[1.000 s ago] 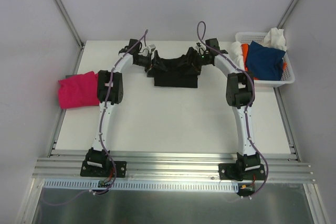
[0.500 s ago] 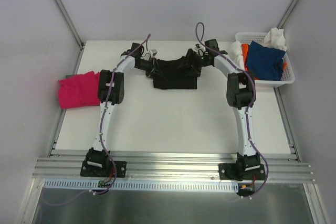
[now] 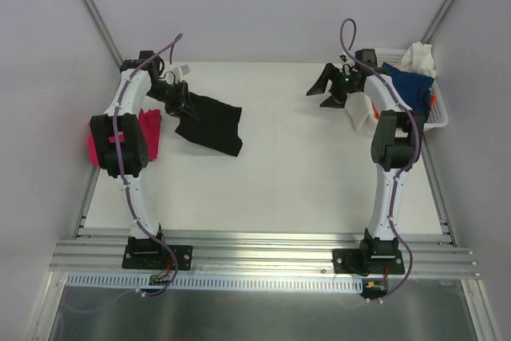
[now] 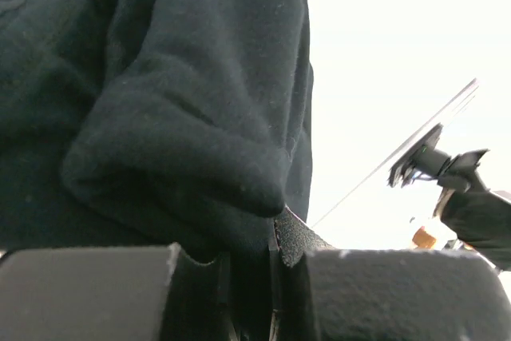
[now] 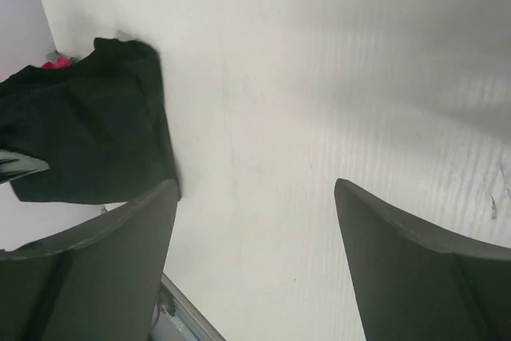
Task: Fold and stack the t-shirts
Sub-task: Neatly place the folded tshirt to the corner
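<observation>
The black t-shirt hangs over the back left of the table, and my left gripper is shut on its left end. In the left wrist view the black cloth fills about the left half of the frame, pinched between the shut jaws of the left gripper. A magenta-pink t-shirt lies at the left table edge, partly hidden behind the left arm. My right gripper hangs open and empty over the back right of the table. The right wrist view shows that gripper over bare table, far from the black t-shirt.
A white lattice basket stands at the back right corner. It holds a blue tee, an orange one and a white one. Metal rails run along the table's near edge.
The left gripper shut on the black t-shirt and carried it from the back centre to the back left. The right arm, its gripper open, swung away to the right, close to the basket.
</observation>
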You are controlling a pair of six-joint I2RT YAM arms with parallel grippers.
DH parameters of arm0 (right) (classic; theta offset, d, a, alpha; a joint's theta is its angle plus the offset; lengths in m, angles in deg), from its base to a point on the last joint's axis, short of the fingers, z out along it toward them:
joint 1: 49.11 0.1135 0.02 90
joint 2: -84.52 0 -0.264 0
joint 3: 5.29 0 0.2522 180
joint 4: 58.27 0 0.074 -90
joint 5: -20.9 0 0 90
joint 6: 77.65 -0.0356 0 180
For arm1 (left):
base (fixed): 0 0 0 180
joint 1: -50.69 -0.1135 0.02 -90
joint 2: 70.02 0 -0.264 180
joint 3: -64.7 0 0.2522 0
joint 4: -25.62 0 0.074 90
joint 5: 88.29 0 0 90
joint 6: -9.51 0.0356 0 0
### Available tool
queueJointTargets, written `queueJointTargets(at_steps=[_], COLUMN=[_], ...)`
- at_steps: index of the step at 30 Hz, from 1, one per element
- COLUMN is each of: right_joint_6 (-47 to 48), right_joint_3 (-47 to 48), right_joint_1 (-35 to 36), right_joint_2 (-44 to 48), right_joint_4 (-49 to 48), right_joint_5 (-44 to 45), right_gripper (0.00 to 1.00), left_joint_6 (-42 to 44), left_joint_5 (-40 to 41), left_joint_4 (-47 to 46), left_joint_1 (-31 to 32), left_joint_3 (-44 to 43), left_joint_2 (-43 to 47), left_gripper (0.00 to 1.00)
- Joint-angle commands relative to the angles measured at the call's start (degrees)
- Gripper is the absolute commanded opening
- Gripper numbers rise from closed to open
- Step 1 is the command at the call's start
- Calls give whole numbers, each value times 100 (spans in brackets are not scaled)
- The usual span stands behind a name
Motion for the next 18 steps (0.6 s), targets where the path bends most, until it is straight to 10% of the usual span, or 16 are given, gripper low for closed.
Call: queueJointTargets(at_steps=[1, 18], right_joint_6=[300, 63], right_joint_3=[-84, 21], right_joint_1=[137, 154], right_joint_2=[395, 176], right_joint_4=[301, 135], right_joint_5=[55, -77], right_gripper=[84, 84], left_joint_6=[791, 1354], left_joint_5=[324, 1282], left_joint_4=[1079, 2345], left_joint_1=[-144, -2007], left_joint_3=[331, -300], left_joint_2=[636, 1271], left_gripper=[0, 0])
